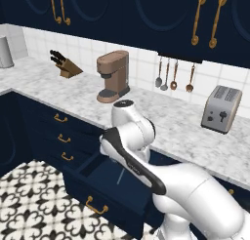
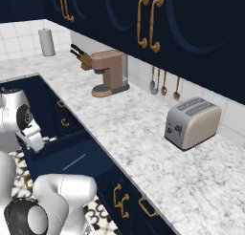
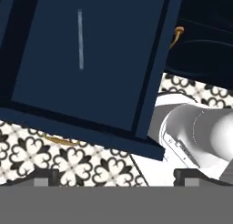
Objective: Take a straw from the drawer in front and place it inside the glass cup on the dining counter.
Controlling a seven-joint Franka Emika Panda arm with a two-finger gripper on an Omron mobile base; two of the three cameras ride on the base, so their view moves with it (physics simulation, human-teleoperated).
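The wide navy drawer [image 1: 97, 192] stands pulled out below the marble worktop, its curved gold handle [image 1: 96, 206] facing the floor side. The straw [image 3: 80, 38], a thin pale stick, lies alone on the dark blue drawer bottom [image 3: 104, 50]; it also shows as a faint line, the straw [image 1: 119, 176] and the straw [image 2: 74, 162]. My gripper [image 3: 116, 176] hovers above the drawer's front edge, open, its fingertips [image 3: 45, 175] spread wide with nothing between them. The straw lies farther in than the fingertips. The glass cup and the dining counter are out of view.
On the worktop [image 1: 166, 122] stand a brown coffee machine [image 1: 113, 75], a toaster [image 1: 222, 109] and a knife block [image 1: 66, 66]. Narrower stacked drawers [image 1: 61, 136] sit left of the open one. Patterned floor tiles [image 1: 34, 195] lie below. My own arm [image 1: 132, 161] arches over the drawer.
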